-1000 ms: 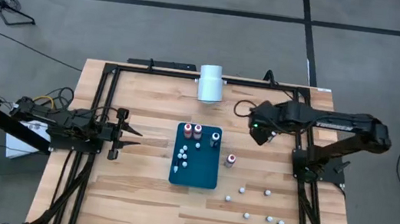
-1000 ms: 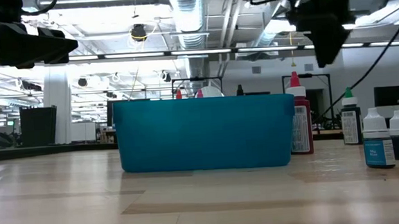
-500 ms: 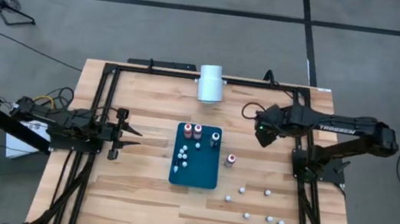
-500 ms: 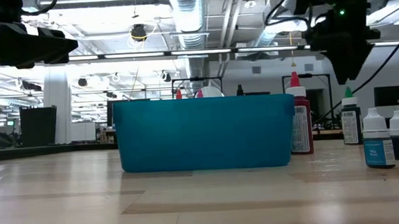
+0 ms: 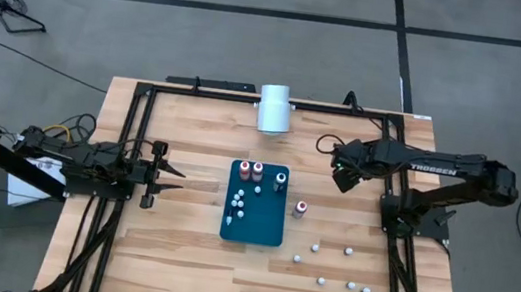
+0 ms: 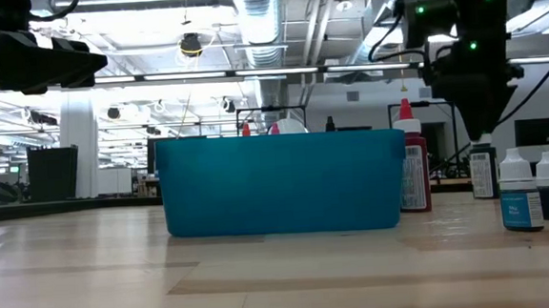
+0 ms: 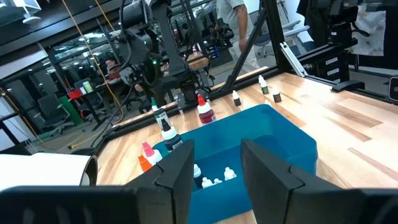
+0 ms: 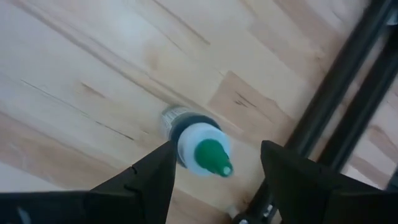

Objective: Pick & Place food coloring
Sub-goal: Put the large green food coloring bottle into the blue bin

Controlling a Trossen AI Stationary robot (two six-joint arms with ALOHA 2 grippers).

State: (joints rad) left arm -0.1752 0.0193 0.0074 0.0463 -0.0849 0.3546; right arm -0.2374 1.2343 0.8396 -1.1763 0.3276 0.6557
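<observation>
A: Right wrist view puts a green-tipped bottle (image 8: 198, 148) standing upright right between your right gripper (image 8: 214, 163) fingers, which are spread wide and hold nothing. It's part of the food coloring (image 5: 255, 173) set, most of it in the teal tray (image 5: 253, 230).

B: How will it handle?

A: Judging by looks: small, light, hard plastic, smooth, tippy. Take it on the body under the white cap, not the tip.

B: Where is it relative to the tray?

A: Well off to the tray's right and toward the far side, close to the black frame rail (image 8: 348, 87). More bottles stand on bare wood just beside and right of the tray.

B: Room?

A: The rail crowds one finger; the path back to the tray looks open, except the red bottle (image 5: 300, 209) beside it. Left gripper (image 7: 217, 165) waits left of the tray, fingers apart, empty.
</observation>
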